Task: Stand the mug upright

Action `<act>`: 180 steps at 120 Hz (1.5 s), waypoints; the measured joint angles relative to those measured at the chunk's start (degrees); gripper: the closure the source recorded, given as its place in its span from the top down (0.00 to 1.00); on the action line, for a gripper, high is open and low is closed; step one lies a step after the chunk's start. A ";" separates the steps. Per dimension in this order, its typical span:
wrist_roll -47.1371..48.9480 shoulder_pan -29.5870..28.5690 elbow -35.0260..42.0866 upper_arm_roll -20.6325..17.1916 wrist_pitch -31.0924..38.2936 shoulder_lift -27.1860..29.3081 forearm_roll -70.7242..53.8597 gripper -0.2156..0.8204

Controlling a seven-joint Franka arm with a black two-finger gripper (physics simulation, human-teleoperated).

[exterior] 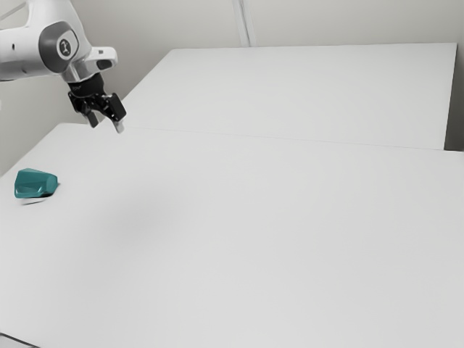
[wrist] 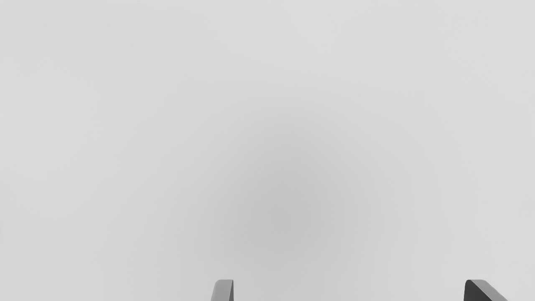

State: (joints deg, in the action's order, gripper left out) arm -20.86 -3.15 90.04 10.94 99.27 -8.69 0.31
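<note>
Mug (exterior: pixel 35 183), teal, lies on its side on the white counter (exterior: pixel 254 232), near the exterior view's left edge; its handle I can't make out. As it lies, the task's goal isn't met: what is left, I judge, is gripping it, turning it onto its base and letting go once it stands steady. The pincer (exterior: pixel 106 125) is open and empty, its 2 fingers well apart, up over the counter and clear of the mug, towards the exterior view's upper left. Nothing I can see stands between the 2. A dark line (exterior: pixel 18 340) crosses the near corner, well apart from the mug.
</note>
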 joint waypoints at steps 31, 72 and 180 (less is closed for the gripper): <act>-1.49 -5.83 -4.39 4.89 1.06 -1.35 2.26 0.79; -8.45 -31.72 -22.36 -4.00 1.02 -18.06 8.53 0.79; -28.41 -62.32 -39.92 -29.74 5.22 -44.66 10.49 0.79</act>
State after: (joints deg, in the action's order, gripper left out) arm -49.26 -65.47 50.12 -18.80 104.49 -53.35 10.80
